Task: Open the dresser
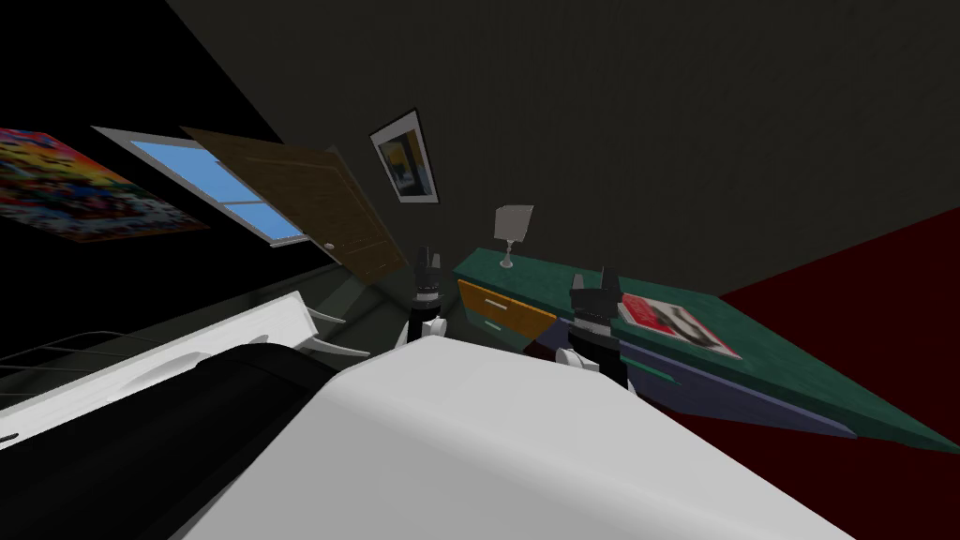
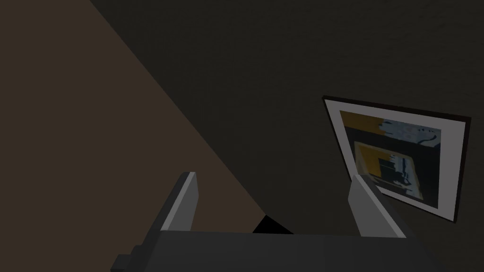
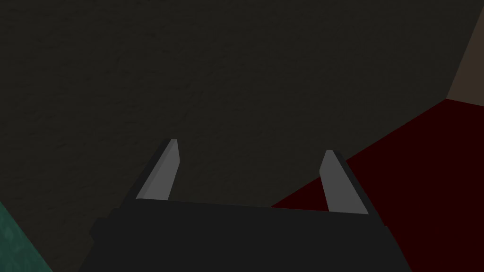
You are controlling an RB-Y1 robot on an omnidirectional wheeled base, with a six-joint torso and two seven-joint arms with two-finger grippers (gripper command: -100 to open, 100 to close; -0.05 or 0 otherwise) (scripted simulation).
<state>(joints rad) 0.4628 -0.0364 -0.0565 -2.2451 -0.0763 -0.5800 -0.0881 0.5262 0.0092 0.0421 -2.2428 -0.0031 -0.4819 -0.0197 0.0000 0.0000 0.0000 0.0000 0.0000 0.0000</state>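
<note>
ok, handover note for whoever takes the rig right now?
Left tool: open, empty, raised near the dresser's left end.
Right tool: open, empty, raised at the dresser's front.
Green-topped dresser with an orange drawer and bluish drawers: straight ahead. Drawers look shut. A white lamp and a red magazine sit on top.
Done: in position, nothing gripped.
Left: bring a tool to a drawer handle, grip, pull.

Dresser front partly hidden behind right tool; poster cut off.
</note>
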